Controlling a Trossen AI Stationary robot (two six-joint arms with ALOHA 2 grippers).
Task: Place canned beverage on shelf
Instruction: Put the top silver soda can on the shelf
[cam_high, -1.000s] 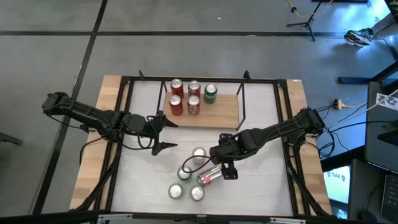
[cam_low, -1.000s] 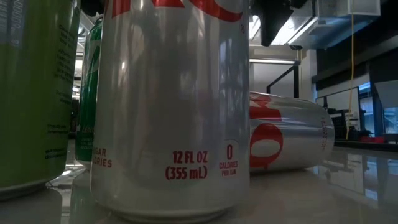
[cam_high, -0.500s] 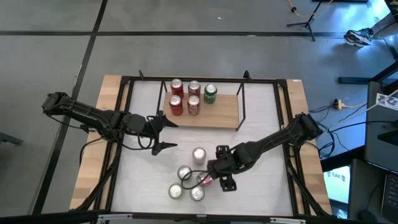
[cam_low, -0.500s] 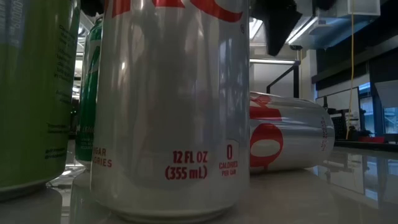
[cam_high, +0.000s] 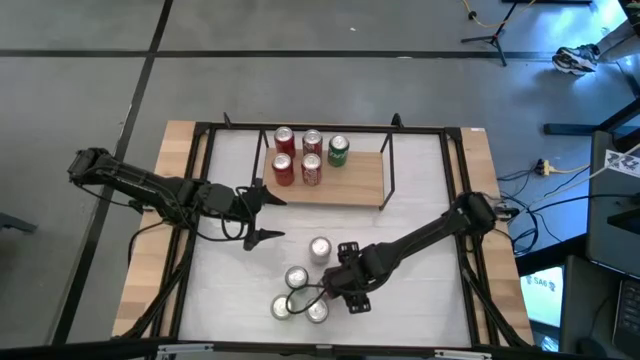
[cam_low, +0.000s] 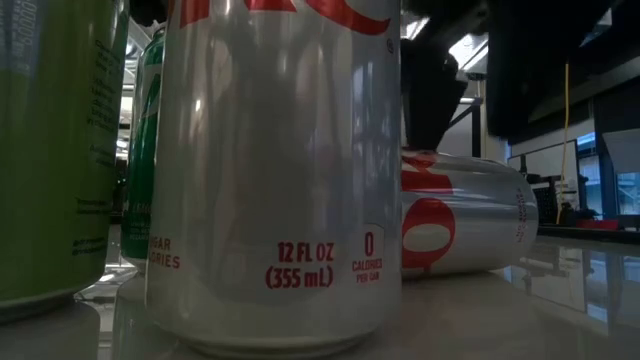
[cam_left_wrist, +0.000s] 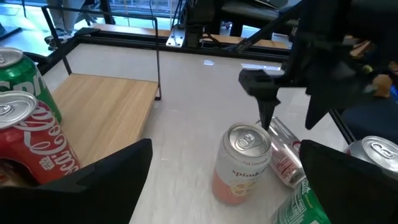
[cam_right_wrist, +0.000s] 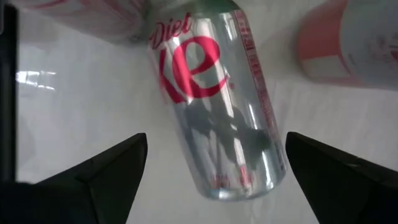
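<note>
A silver Diet Coke can (cam_right_wrist: 217, 118) lies on its side on the white table; it also shows in the low view (cam_low: 465, 215) and the left wrist view (cam_left_wrist: 287, 158). My right gripper (cam_high: 345, 290) is open just above it, with one finger on either side of the can's body and not touching it. My left gripper (cam_high: 262, 214) is open and empty at mid-left, between the shelf and the loose cans. The shelf (cam_high: 362, 180), a light-wood board in a black wire frame, stands at the far middle and holds several upright cans (cam_high: 311, 168).
An upright pink can (cam_high: 319, 248) stands beside the lying one. Three more upright cans (cam_high: 297, 278) cluster near the table's near edge, close to my right gripper. The right end of the shelf board is bare. A black frame (cam_high: 452, 200) runs around the table.
My right gripper has moved toward the table's near-left and come down over the lying Diet Coke can, staying open. The can has not moved.
</note>
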